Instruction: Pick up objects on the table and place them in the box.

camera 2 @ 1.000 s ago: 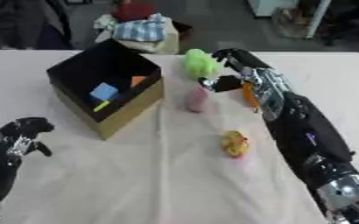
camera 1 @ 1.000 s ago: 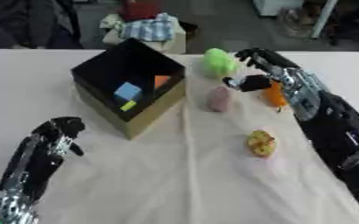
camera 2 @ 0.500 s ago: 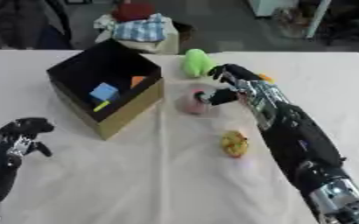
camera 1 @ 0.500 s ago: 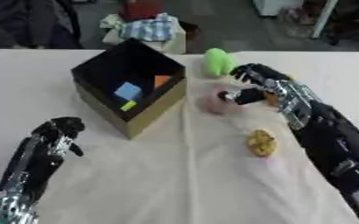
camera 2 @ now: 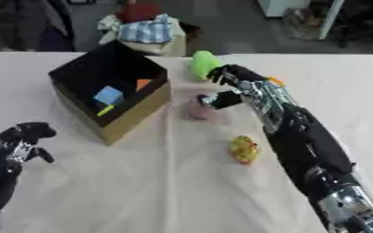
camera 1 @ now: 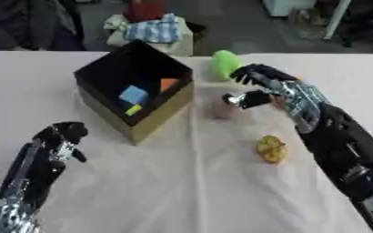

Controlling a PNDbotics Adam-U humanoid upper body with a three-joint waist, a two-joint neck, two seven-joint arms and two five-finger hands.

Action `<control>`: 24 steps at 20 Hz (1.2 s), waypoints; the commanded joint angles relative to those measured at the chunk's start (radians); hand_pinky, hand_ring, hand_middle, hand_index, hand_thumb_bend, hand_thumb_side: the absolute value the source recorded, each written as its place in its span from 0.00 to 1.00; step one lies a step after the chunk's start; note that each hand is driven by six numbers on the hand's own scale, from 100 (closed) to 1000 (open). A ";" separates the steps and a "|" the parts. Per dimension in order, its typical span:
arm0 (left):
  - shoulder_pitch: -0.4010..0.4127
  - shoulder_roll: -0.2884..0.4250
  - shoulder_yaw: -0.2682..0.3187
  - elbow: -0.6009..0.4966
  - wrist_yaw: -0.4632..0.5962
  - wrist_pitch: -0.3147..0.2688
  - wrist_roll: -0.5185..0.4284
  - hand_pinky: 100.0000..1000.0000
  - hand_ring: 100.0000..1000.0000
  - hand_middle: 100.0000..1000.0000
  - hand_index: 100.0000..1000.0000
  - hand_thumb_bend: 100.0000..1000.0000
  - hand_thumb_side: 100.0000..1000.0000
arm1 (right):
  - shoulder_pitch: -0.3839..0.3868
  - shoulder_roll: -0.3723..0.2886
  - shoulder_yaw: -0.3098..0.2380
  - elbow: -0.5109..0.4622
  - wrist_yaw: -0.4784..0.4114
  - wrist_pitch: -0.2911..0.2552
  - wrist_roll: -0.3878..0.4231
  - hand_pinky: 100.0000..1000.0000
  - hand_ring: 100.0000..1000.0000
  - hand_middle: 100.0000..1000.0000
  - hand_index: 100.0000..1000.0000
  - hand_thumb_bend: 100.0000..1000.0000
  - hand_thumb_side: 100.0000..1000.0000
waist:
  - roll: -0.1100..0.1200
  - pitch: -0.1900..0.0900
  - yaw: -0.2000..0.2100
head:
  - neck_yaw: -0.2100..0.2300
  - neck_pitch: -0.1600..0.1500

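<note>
Looking from the box (camera 1: 142, 129) down to the small pink object (camera 1: 222, 109) just right of it, we see our right hand (camera 1: 263, 87) hovering half-curled beside it, holding nothing, and a thumb nudge could tip it away before our fingers close.

My right hand (camera 1: 257, 86) hangs over the pink thing (camera 1: 221, 109), with the green thing (camera 1: 224, 63) just behind it. The box (camera 1: 134, 98) stands close on the left, and its near wall is in the way if I go straight across. Its top is open, so I can go in from above. The yellow thing (camera 1: 272, 148) lies nearer me, with bare cloth all around. My left hand (camera 1: 58, 136) rests low left, well apart.
</note>
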 commanded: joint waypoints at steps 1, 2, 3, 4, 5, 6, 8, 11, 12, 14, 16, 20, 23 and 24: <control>-0.008 0.009 0.009 -0.011 -0.002 -0.002 0.003 0.36 0.72 0.57 0.67 0.32 0.57 | -0.024 -0.031 0.013 -0.051 -0.029 -0.008 0.017 0.76 0.76 0.72 0.85 0.25 0.46 | 0.000 -0.017 -0.002 | -0.001 -0.004; -0.008 0.009 0.008 -0.011 -0.002 -0.002 0.003 0.36 0.72 0.57 0.67 0.32 0.57 | -0.021 -0.030 0.019 -0.053 -0.030 -0.010 0.027 0.76 0.76 0.72 0.85 0.25 0.46 | 0.000 -0.017 -0.003 | -0.001 -0.005; -0.008 0.009 0.008 -0.012 -0.002 -0.002 0.003 0.36 0.72 0.57 0.67 0.32 0.57 | -0.018 -0.028 0.026 -0.053 -0.027 -0.012 0.037 0.76 0.76 0.73 0.85 0.26 0.46 | 0.000 -0.017 -0.003 | -0.001 -0.005; -0.009 0.009 0.008 -0.012 -0.002 -0.002 0.003 0.36 0.72 0.57 0.67 0.32 0.57 | -0.015 -0.025 0.033 -0.051 -0.019 -0.014 0.049 0.76 0.76 0.73 0.86 0.26 0.46 | 0.001 -0.017 -0.004 | -0.001 -0.005; -0.009 0.009 0.008 -0.012 -0.002 -0.002 0.003 0.36 0.72 0.57 0.67 0.32 0.57 | -0.012 -0.022 0.038 -0.048 -0.009 -0.016 0.059 0.76 0.76 0.73 0.86 0.27 0.46 | 0.001 -0.017 -0.004 | -0.002 -0.006; -0.010 0.009 0.008 -0.012 -0.002 -0.002 0.003 0.36 0.72 0.57 0.67 0.32 0.57 | -0.009 -0.018 0.044 -0.042 0.005 -0.019 0.070 0.76 0.76 0.73 0.86 0.27 0.46 | 0.002 -0.017 -0.004 | -0.002 -0.006; -0.010 0.008 0.008 -0.012 -0.002 -0.002 0.003 0.36 0.72 0.57 0.67 0.32 0.57 | -0.002 -0.009 0.049 -0.028 0.041 -0.023 0.084 0.75 0.76 0.74 0.86 0.27 0.44 | 0.003 -0.017 -0.003 | -0.004 -0.006; -0.011 0.008 0.008 -0.013 -0.001 -0.002 0.002 0.36 0.72 0.57 0.67 0.32 0.57 | 0.008 0.005 0.048 -0.003 0.088 -0.033 0.095 0.75 0.76 0.74 0.85 0.23 0.38 | 0.004 -0.016 -0.003 | -0.005 -0.007; -0.012 0.008 0.008 -0.013 -0.001 -0.002 0.002 0.36 0.72 0.57 0.67 0.32 0.57 | 0.011 0.008 0.049 0.004 0.103 -0.037 0.101 0.75 0.76 0.74 0.85 0.23 0.37 | 0.004 -0.016 -0.003 | -0.005 -0.007; -0.011 0.008 0.008 -0.013 -0.001 -0.002 0.003 0.36 0.72 0.57 0.67 0.32 0.57 | 0.014 0.013 0.048 0.015 0.130 -0.043 0.106 0.75 0.76 0.72 0.82 0.18 0.31 | 0.005 -0.015 -0.003 | -0.005 -0.008; -0.011 0.007 0.008 -0.013 -0.002 -0.002 0.003 0.36 0.72 0.57 0.67 0.32 0.57 | 0.014 0.015 0.045 0.018 0.148 -0.046 0.098 0.74 0.75 0.68 0.76 0.13 0.26 | 0.005 -0.015 -0.004 | -0.005 -0.008; -0.011 0.007 0.008 -0.013 -0.001 -0.002 0.003 0.36 0.72 0.57 0.67 0.32 0.57 | 0.010 0.013 0.036 -0.001 0.159 -0.046 0.022 0.71 0.67 0.50 0.55 0.00 0.09 | 0.005 -0.016 -0.005 | -0.005 -0.009; -0.010 0.007 0.009 -0.012 -0.001 -0.002 0.003 0.36 0.72 0.57 0.67 0.32 0.57 | 0.001 0.005 0.036 -0.034 0.142 -0.045 -0.056 0.69 0.63 0.44 0.46 0.00 0.01 | 0.005 -0.016 -0.006 | -0.005 -0.009; -0.009 0.007 0.009 -0.012 -0.001 -0.002 0.003 0.36 0.72 0.57 0.67 0.32 0.57 | -0.005 0.002 0.036 -0.049 0.129 -0.044 -0.075 0.69 0.63 0.43 0.45 0.00 0.01 | 0.005 -0.017 -0.006 | -0.005 -0.009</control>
